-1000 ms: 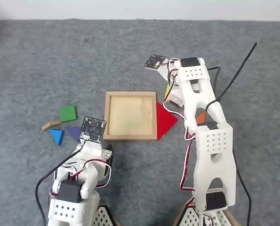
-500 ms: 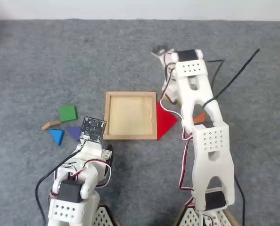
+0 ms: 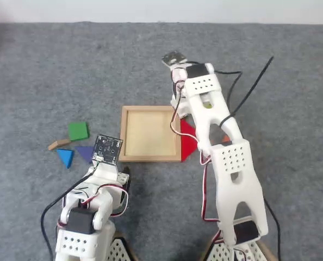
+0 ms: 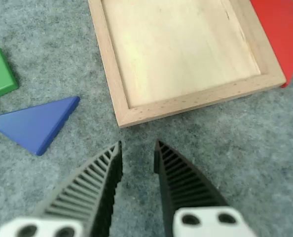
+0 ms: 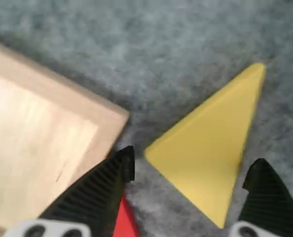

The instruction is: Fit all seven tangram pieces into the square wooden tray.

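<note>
The square wooden tray (image 3: 123, 133) lies mid-table with nothing in it. A red triangle (image 3: 190, 142) touches its right side. My right gripper (image 5: 193, 168) is open at the tray's far right corner (image 5: 62, 103), one finger on each side of a yellow triangle (image 5: 210, 163) lying on the carpet. A green square (image 3: 78, 131), a brown piece (image 3: 59, 144), a blue triangle (image 3: 65, 157) and a purple triangle (image 3: 85, 152) lie left of the tray. My left gripper (image 4: 136, 145) is slightly open and holds nothing, just short of the tray's near left corner (image 4: 124, 118).
An orange piece (image 3: 225, 140) peeks out beside the right arm (image 3: 205, 103), right of the red triangle. Grey carpet covers the table. Both arm bases stand at the near edge.
The right arm has swung left, toward the tray's far right corner. The left arm and the pieces have not moved.
</note>
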Controlling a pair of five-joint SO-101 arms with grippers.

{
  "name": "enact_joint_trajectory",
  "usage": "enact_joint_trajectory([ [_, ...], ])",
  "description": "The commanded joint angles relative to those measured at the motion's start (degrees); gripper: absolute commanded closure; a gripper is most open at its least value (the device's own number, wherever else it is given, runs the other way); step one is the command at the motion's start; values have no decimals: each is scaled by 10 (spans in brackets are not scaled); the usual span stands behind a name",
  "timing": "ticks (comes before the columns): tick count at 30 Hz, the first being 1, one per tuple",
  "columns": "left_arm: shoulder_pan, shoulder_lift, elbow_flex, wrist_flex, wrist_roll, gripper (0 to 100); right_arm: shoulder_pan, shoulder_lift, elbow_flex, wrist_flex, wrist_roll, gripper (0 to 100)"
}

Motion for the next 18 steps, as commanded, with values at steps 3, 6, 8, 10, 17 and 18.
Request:
enact_joint_trajectory([
  [3,2,-10,-5,2,4,897,32,-5,-66,-5,4,643],
  [6,2,-10,-5,2,4,897,33,-3,-66,-10,1,645],
  [8,2,-10,-5,2,4,897,30,4,-62,-7,-9,646],
  [10,2,-10,-5,2,4,897,29,15,-63,-5,-30,646],
  [17,2,-10,-5,2,4,897,20,40,-63,-6,-47,647],
  [18,2,-10,-5,2,4,897,20,41,-63,-5,-47,647],
])
